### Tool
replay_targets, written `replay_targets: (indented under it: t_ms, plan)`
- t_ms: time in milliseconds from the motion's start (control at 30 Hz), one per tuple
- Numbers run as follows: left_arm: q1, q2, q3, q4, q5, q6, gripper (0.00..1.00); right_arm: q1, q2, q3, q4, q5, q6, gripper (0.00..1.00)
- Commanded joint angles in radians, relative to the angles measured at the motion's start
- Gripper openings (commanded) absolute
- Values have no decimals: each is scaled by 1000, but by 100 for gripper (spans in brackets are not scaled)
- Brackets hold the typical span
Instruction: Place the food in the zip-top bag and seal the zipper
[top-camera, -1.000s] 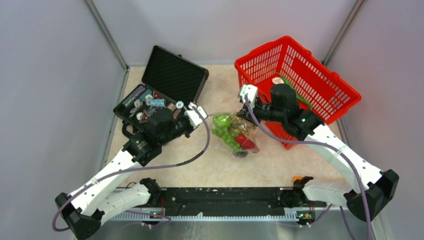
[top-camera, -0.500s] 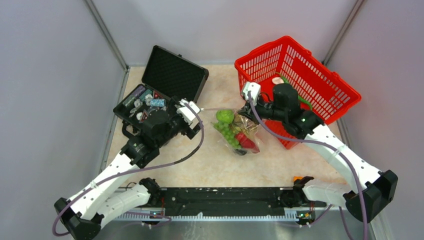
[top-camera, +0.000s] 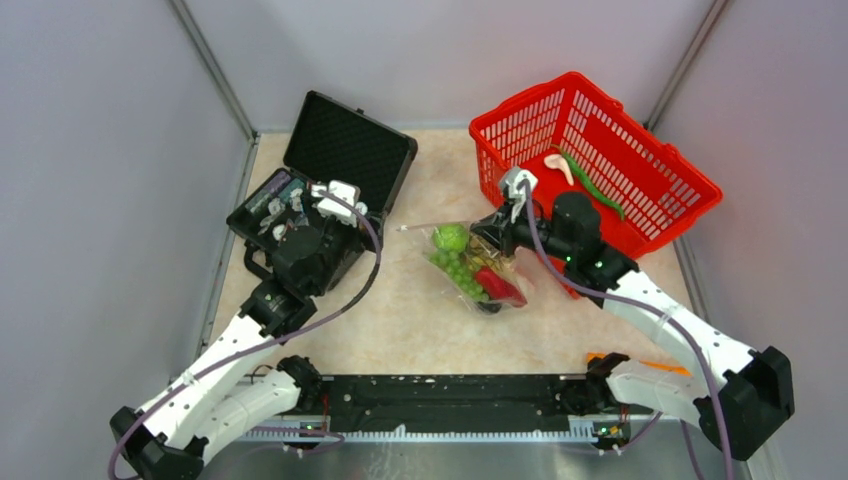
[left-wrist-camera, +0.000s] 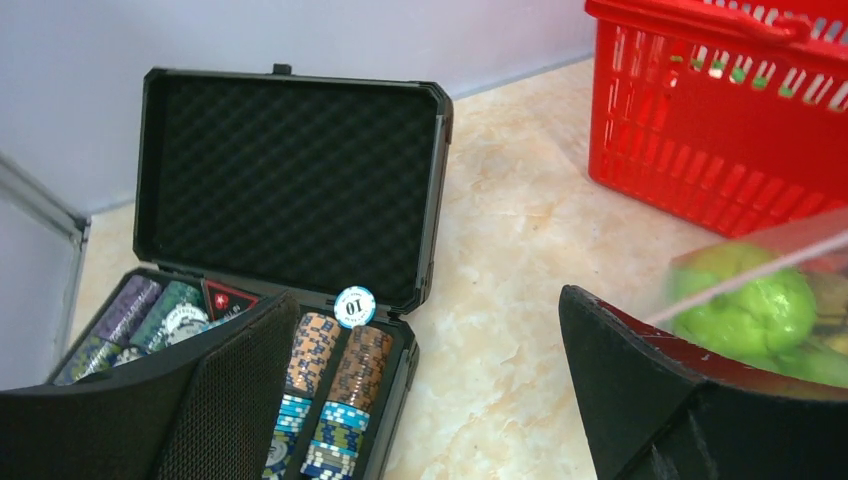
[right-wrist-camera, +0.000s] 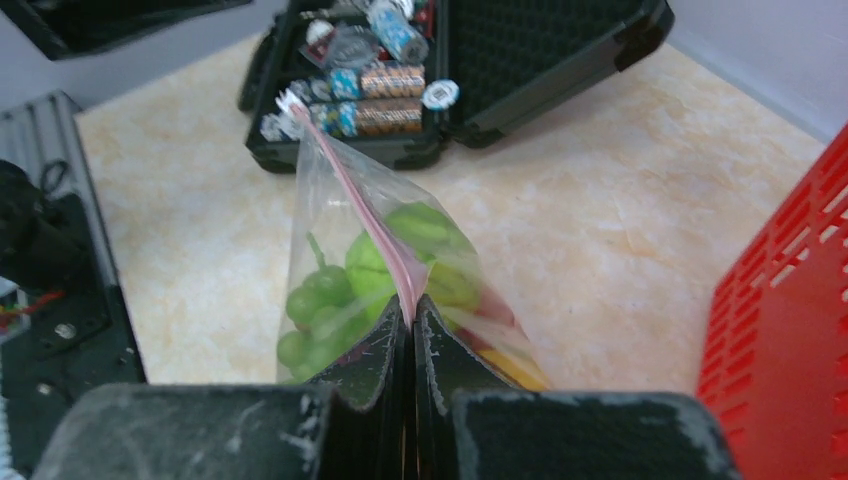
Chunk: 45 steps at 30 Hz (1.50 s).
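The left arm stretches from its base toward 1 o'clock, the left gripper (left-wrist-camera: 425, 300) spread wide and holding nothing. The right arm reaches toward 10 o'clock with its wrist turned to 9 o'clock, the right gripper (right-wrist-camera: 410, 312) pinched tight on the zipper (right-wrist-camera: 358, 195).

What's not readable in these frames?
Zipper: sealed fully or not, unclear; right wrist view blurs it, top view too small.
Zip-top bag: left wrist view cuts it at the frame edge, and the right jaw covers its bottom.
Red basket contents: top view, too small to identify.
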Motion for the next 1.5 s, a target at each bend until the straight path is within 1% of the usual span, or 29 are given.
replay_targets:
  t_ms: [0,100,200,267,333,467,567,600,667,767,800,900,967,1000,1067,1133,1200,1267,1300,1400,1467]
  plan:
    - [37,-23,6,59,-45,-160,99,-4,-73,8,237,-85,189,0]
    - [74,-15,38,6,2,-216,99,-4,-55,37,211,-69,275,0]
    - [97,-7,65,-47,-24,-260,99,-4,-34,41,265,-74,336,0]
    - [111,-22,65,-61,-49,-272,99,-4,-22,64,286,-52,344,0]
    - [128,-47,58,-66,-65,-278,99,-5,9,130,241,-23,316,0]
    - [146,-97,34,-49,-118,-307,99,-6,106,294,103,43,200,0]
    - [150,-125,21,-35,-140,-310,99,-8,166,375,50,99,124,0]
    - [150,-128,19,-35,-139,-310,99,-8,180,388,47,97,106,0]
    - [150,-125,18,-37,-136,-316,99,-9,201,405,34,37,77,0]
    - [151,-117,24,-42,-135,-317,99,-2,208,353,29,-160,64,0]
    - [151,-117,26,-46,-138,-316,99,15,197,309,25,-188,56,0]
    - [152,-122,20,-31,-150,-313,99,118,125,138,-10,-217,-95,0]
    - [152,-120,15,-17,-147,-313,99,184,101,74,-45,-258,-104,0]
    - [153,-116,17,-17,-144,-312,99,200,91,47,-56,-278,-85,5]
    - [153,-106,24,-27,-140,-312,99,213,68,2,-85,-297,-53,23]
    - [153,-99,29,-33,-141,-315,99,217,28,-10,-135,-275,-48,28]
    - [153,-96,28,-28,-140,-318,99,216,-34,-25,-129,-255,-33,34]
    - [153,-92,28,-21,-127,-322,99,216,-97,-37,-101,-247,-17,44]
    - [153,-88,31,-18,-118,-322,99,215,-123,-42,-87,-244,-12,46]
    - [152,-71,41,-27,-77,-320,99,215,-168,-49,-71,-199,-9,47]
    - [153,-49,46,-40,-52,-318,99,216,-177,-37,-82,-100,-8,47]
